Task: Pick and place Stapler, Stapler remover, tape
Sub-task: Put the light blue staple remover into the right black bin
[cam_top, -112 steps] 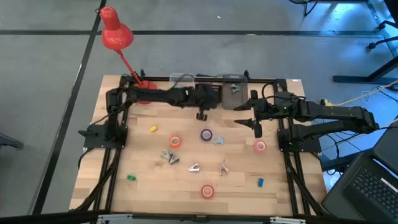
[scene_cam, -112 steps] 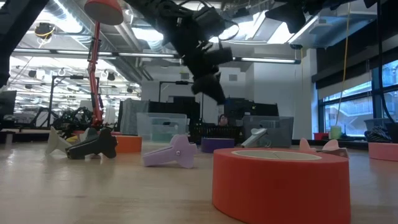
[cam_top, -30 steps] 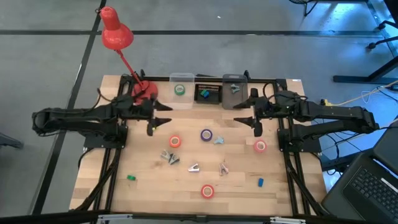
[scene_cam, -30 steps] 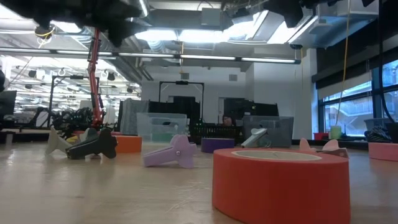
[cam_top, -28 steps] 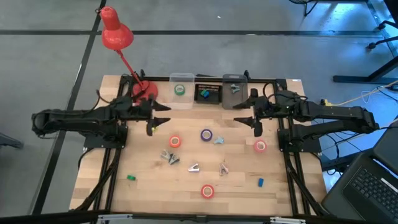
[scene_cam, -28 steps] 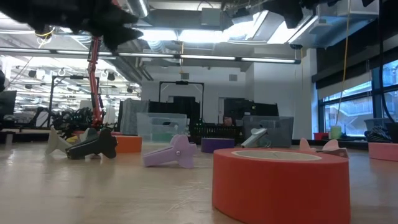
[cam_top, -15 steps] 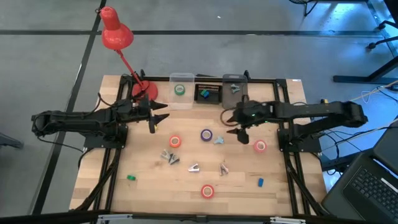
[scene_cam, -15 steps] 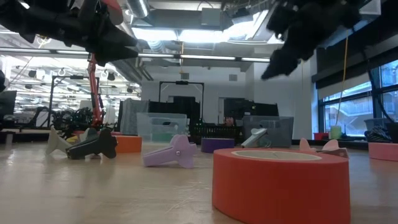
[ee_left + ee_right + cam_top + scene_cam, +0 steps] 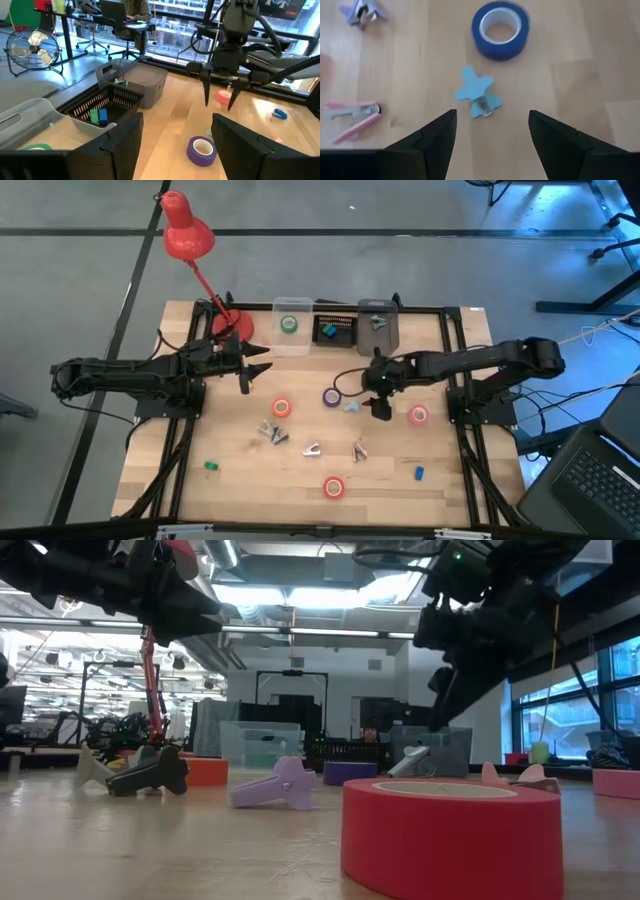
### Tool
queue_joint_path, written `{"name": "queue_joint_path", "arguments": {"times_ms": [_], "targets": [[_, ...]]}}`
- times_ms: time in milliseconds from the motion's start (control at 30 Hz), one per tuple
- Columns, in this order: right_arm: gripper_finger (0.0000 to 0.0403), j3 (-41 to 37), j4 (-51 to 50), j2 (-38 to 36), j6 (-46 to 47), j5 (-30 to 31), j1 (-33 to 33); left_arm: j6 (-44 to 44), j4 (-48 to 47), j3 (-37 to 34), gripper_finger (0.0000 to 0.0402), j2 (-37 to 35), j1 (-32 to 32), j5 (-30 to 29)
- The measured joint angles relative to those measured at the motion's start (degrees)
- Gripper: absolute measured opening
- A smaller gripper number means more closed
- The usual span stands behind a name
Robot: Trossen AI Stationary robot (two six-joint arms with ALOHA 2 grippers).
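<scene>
R arm (image 9: 440, 364) outstretched, fingers (image 9: 437, 139) spread, pointing down

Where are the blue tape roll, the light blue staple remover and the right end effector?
blue tape roll (image 9: 499, 30), right wrist view, ring wall
light blue staple remover (image 9: 477, 92), right wrist view, middle
right end effector (image 9: 380, 409), high view, between fingertips

5 tape rolls (image 9: 332, 396), several staple removers (image 9: 351, 406), 3 bins (image 9: 290, 340), 1 lamp (image 9: 186, 230).

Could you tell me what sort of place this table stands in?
Probably a robotics lab or open workshop: exposed ceiling ducts and strip lights, a row of office desks with chairs beside large windows, and a person seated at a screen behind the wooden table.
</scene>
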Motion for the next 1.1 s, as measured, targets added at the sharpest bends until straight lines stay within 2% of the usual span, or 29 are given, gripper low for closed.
{"name": "queue_joint_path", "arguments": {"times_ms": [233,500,667,800,1000,1100], "targets": [[0.0249,0.0,0.5,5.0,-1.4,0.2,2.0,0.0,0.0,0.0,0.0226,0.0,0.0,0.0],[0.0249,0.0,7.8,11.4,-2.8,0.4,2.6,0.0,0.0,0.0,0.0226,0.0,0.0,0.0],[0.0238,0.0,8.9,14.0,-2.8,0.4,2.6,0.0,0.0,0.0,0.0226,0.0,0.0,0.0],[0.0183,0.0,8.9,14.4,-2.8,0.7,2.6,0.0,0.0,0.0,0.0226,0.0,0.0,0.0],[0.0033,0.1,8.9,14.4,-2.5,0.1,2.6,0.0,0.0,0.0,0.0226,0.0,0.0,0.0],[0.0019,0.1,8.7,14.4,-2.1,0.0,2.6,0.0,0.0,0.0,0.0226,0.0,0.0,0.0]]}}
